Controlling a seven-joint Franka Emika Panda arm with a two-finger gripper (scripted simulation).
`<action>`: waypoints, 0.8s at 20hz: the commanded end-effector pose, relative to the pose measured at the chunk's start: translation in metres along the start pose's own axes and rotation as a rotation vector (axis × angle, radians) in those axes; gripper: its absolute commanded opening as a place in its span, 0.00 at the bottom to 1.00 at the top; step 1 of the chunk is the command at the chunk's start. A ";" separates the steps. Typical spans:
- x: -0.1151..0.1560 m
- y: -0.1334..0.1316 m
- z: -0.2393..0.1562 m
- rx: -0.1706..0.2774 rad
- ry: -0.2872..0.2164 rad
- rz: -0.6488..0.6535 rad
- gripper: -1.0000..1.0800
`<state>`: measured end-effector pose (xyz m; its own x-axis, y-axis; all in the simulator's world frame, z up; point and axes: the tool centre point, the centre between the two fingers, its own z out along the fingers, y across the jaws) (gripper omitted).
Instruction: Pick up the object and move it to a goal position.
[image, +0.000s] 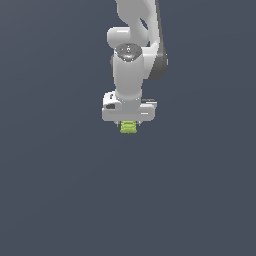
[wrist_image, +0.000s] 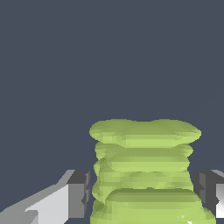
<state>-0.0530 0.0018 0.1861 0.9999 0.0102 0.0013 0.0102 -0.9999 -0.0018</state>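
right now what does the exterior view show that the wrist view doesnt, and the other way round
Only the exterior view shows the white arm reaching down and the whole gripper body above the green object.

Only the wrist view shows the object's stacked ridges up close, and the dark fingers standing on either side of it; whether they touch it cannot be told.

Both show the lime-green object at the gripper against a plain dark grey background.

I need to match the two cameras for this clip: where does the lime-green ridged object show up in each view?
Exterior view: the lime-green object peeks out just beneath the white gripper, near the picture's centre.
Wrist view: the object looms large, its stacked ridges between the two dark fingertips.
Shared landmark: the gripper flanking the object in both views.
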 end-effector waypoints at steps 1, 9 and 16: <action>-0.005 0.020 -0.025 0.001 0.000 0.000 0.00; -0.016 0.080 -0.096 0.002 0.000 0.000 0.00; -0.020 0.113 -0.135 0.000 -0.001 0.000 0.00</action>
<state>-0.0714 -0.1055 0.3135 1.0000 0.0092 0.0016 0.0092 -1.0000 -0.0015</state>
